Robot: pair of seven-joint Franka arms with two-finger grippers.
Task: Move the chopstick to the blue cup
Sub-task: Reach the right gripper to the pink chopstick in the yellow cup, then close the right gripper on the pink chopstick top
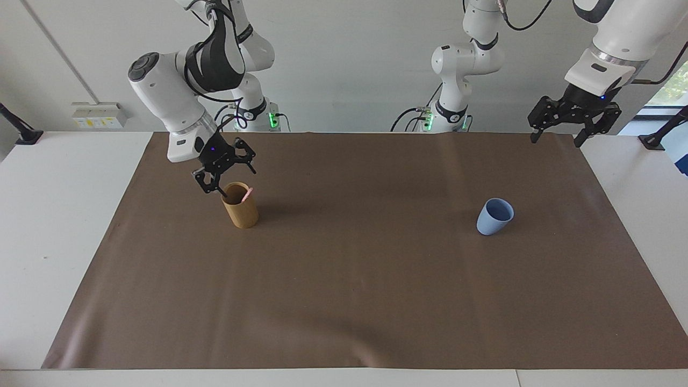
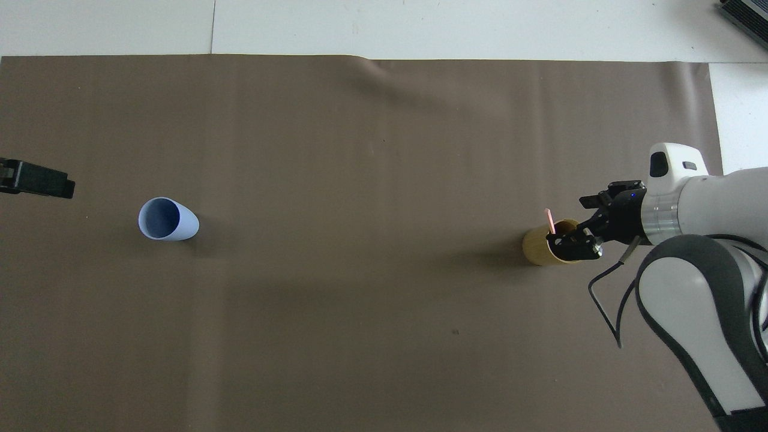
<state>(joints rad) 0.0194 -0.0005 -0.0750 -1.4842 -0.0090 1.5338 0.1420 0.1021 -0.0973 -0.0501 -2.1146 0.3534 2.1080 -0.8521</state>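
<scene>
The pink chopstick [image 1: 247,194] [image 2: 549,221] leans in a tan cylindrical holder [image 1: 241,210] [image 2: 539,251] toward the right arm's end of the mat, its tip above the rim. My right gripper [image 1: 235,181] [image 2: 574,220] hangs open just over the holder's mouth, one fingertip down by the rim, the chopstick not between its fingers. The blue cup [image 1: 494,217] [image 2: 167,219] stands upright toward the left arm's end. My left gripper [image 1: 556,141] [image 2: 37,180] waits open in the air over the left arm's end of the mat.
A brown mat [image 1: 355,290] [image 2: 360,150] covers most of the white table [image 1: 59,215]. Its middle stretch between holder and cup is bare. A wrinkle runs along the mat's edge farthest from the robots.
</scene>
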